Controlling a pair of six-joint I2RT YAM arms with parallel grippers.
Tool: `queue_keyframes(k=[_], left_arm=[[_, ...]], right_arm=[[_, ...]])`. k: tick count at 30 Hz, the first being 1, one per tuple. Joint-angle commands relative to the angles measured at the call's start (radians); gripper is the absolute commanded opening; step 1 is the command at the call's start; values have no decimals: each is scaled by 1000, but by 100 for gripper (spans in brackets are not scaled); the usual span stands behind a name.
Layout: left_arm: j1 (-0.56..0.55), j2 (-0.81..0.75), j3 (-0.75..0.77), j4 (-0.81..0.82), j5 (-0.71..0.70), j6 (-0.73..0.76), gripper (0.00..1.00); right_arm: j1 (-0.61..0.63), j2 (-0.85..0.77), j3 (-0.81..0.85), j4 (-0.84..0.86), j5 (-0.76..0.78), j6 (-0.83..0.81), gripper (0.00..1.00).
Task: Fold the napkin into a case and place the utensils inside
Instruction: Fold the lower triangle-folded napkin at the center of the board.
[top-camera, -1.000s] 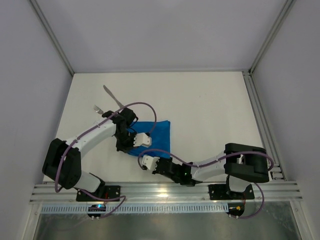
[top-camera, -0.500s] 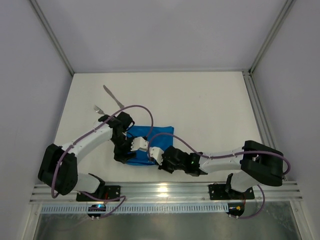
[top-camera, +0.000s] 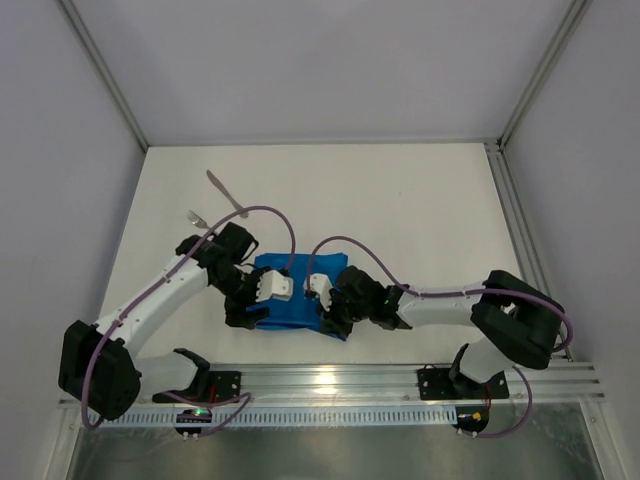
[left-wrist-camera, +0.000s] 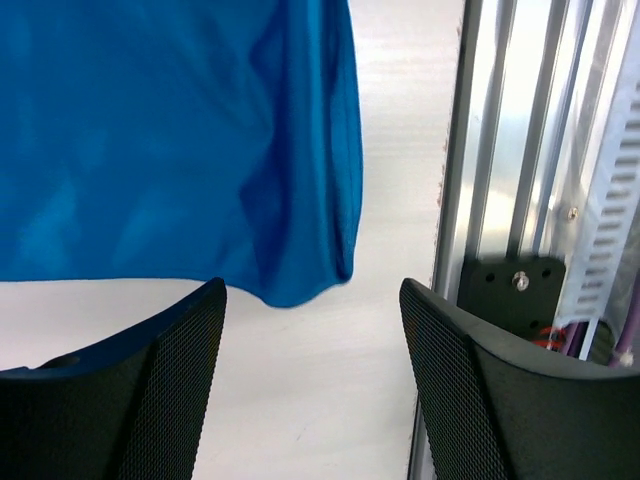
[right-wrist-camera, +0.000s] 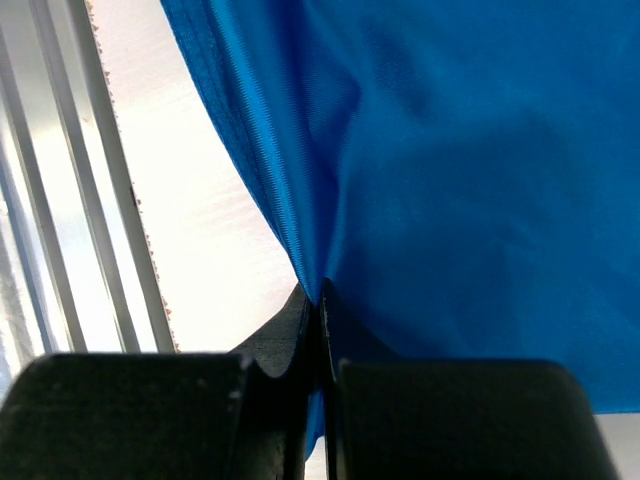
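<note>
On white table (top-camera: 420, 220), pinching blue napkin (top-camera: 295, 312) edge in right gripper (right-wrist-camera: 322, 300) for folding; left gripper (left-wrist-camera: 310, 330) spread, hovering by a napkin corner.

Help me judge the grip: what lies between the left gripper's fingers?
Only bare table, in the left wrist view; the left gripper stands open, a corner of the napkin ending at its fingertips.

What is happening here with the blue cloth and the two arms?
The two claws are working on a blue napkin near the front edge of the table. The right claw is shut on a pinched fold of the cloth. The left claw is open at the napkin's corner and holds nothing. The knife and fork lie at the table's far left, not yet inside.
</note>
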Motion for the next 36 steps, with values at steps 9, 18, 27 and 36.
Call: queue_keyframes(k=[9,18,27,36], left_arm=[[8,-104,-63,225,155,-295,87],[-22,-69,-183,467,-69,-272,99],[-25,-36,-232,523,-123,-186,75],[-25,-38,-235,483,-131,-165,8]], right_arm=[[-100,106,154,-81,-214,72,4],[-112,153,231,-127,-277,72,4],[-143,163,241,-143,-329,72,4],[-152,173,255,-147,-333,72,4]])
